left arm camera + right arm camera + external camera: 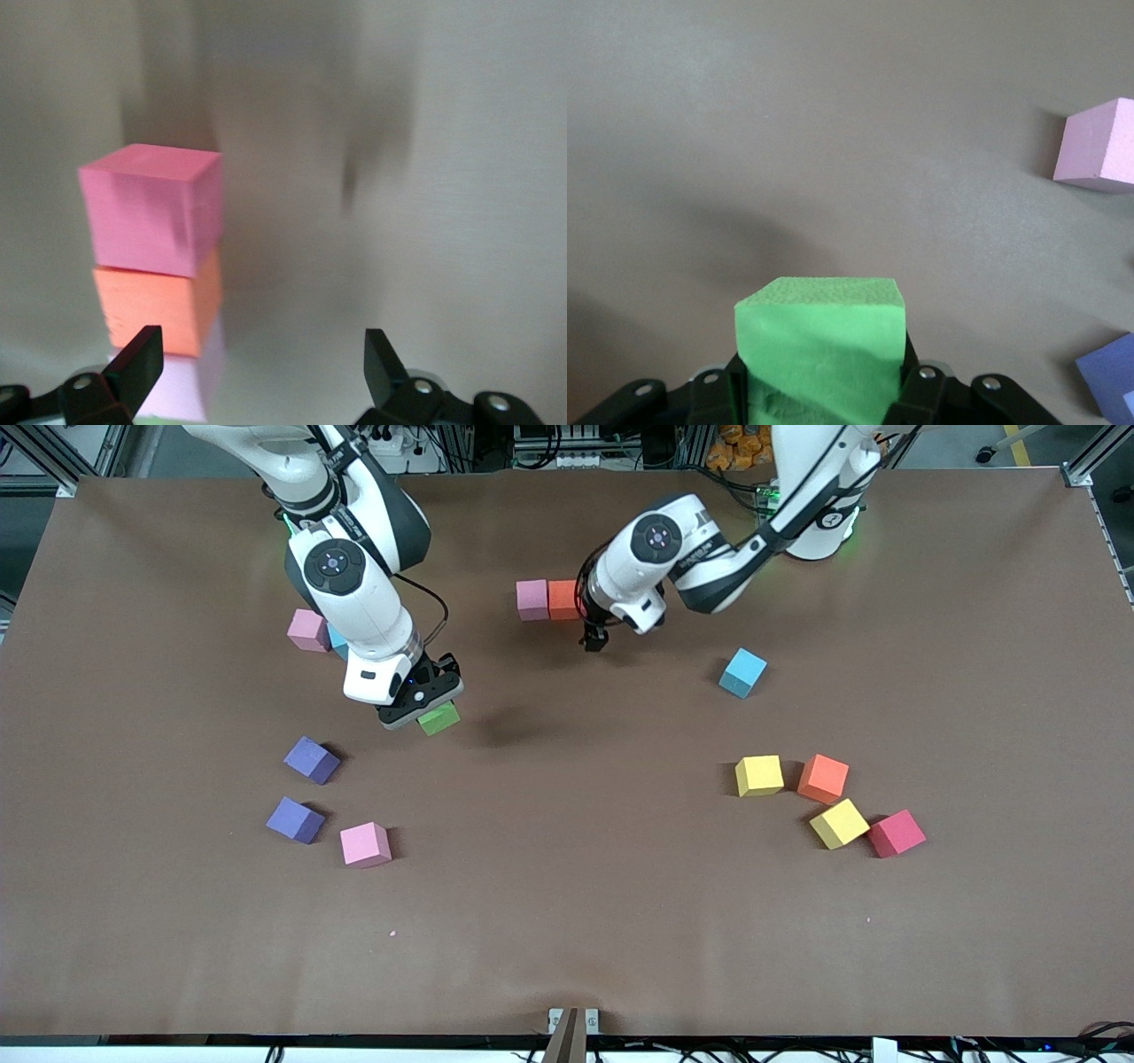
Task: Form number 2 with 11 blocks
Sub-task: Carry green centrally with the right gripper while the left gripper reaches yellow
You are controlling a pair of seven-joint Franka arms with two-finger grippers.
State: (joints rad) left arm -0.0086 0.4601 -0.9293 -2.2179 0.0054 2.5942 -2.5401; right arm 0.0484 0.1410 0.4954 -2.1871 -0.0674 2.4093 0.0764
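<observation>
From the front view we see a brown bench (pixel 567 921) with two white arms reaching in from its top edge. The right gripper (pixel 425 707) hangs over the bench toward the right arm's end, its jaws pinching a green cube (pixel 439 718). The left gripper (pixel 595 638) sits low by the middle of the bench, its jaws spread and holding nothing. Just beside it lie a pink cube (pixel 532 599) and an orange cube (pixel 563 600), touching each other in a short row.

Toward the right arm's end we see another pink cube (pixel 308 630) with a light-blue cube (pixel 337 642) partly hidden by the arm. Nearer the camera are two purple cubes (pixel 311 760) (pixel 296 819) and a third pink cube (pixel 366 844). Toward the left arm's end sits a lone light-blue cube (pixel 742 672). Nearer the camera than it, a cluster holds a yellow cube (pixel 759 775), a second orange cube (pixel 823 779), another yellow cube (pixel 839 823) and a crimson cube (pixel 897 833).

In the left wrist view we see the two black fingertips (pixel 135 363) wide apart. The pink cube (pixel 152 208) touches the orange one (pixel 159 305), and a paler block (pixel 177 385) touches the orange cube, partly hidden.

In the right wrist view we see the green cube (pixel 824 350) clamped between the jaws above the bare bench. A pink cube (pixel 1099 146) and a purple corner (pixel 1112 376) show at the edge.
</observation>
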